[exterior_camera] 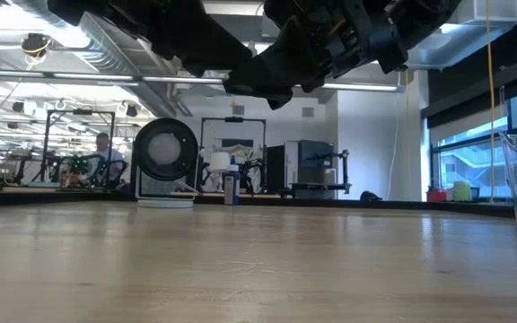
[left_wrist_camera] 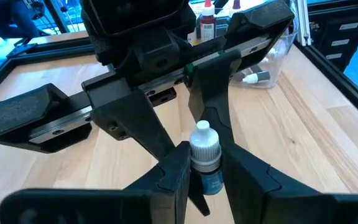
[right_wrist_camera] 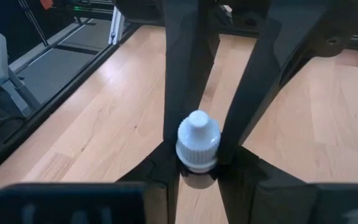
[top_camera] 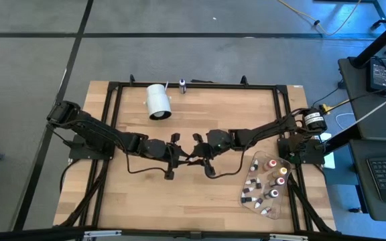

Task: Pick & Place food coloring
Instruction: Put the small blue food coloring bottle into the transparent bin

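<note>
One tiny food coloring bottle, blue with a white cap, sits between both grippers above the middle of the table. My left gripper and my right gripper meet tip to tip, and both are shut on this bottle. In the high and low views the arms hide it. Several more food coloring bottles, with red, orange and dark contents, lie in a clear tray at the table's right edge, also seen behind my right gripper in the left wrist view. My left gripper pinches the bottle between its two fingers, near the cap. It comes at it from the table's left. The bottle stands upright, cap up, lifted clear of the table. My right gripper has its two fingers on either side of the bottle, below the cap. It comes from the table's right, facing my left gripper. Its fingers lie just below my left gripper's fingers.
A large white cylinder lies on its side near the far edge, and a small dark bottle stands beside it. A black frame runs around the table. Bare wood lies near and left of the grippers.
</note>
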Controlling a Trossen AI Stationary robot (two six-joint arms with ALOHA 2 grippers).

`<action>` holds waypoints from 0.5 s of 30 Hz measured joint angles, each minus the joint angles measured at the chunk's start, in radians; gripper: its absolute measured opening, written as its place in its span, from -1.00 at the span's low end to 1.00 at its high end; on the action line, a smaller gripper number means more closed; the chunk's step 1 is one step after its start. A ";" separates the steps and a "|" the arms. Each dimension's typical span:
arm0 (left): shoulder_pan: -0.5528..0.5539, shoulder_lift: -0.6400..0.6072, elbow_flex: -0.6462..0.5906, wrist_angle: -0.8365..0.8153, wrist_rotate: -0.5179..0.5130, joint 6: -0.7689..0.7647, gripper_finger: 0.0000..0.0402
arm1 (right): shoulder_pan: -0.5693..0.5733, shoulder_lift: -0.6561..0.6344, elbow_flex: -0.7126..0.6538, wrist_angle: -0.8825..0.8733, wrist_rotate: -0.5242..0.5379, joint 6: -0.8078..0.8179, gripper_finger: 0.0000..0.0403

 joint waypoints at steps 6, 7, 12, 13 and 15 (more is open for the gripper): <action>0.001 -0.002 0.000 -0.009 -0.028 0.003 -0.51 | 0.000 -0.045 0.001 -0.140 0.036 0.051 -0.56; 0.000 -0.002 0.000 -0.012 -0.036 0.005 -0.48 | 0.000 -0.060 -0.001 -0.183 0.051 0.053 -0.56; 0.000 -0.002 0.000 -0.046 -0.061 0.049 -0.30 | 0.005 -0.171 0.001 -0.378 0.113 0.086 -0.56; 0.000 -0.002 0.000 -0.054 -0.073 0.060 -0.28 | 0.007 -0.199 0.001 -0.440 0.120 0.113 -0.56; 0.001 -0.002 0.000 -0.060 -0.111 0.083 -0.23 | 0.010 -0.264 0.000 -0.557 0.120 0.179 -0.56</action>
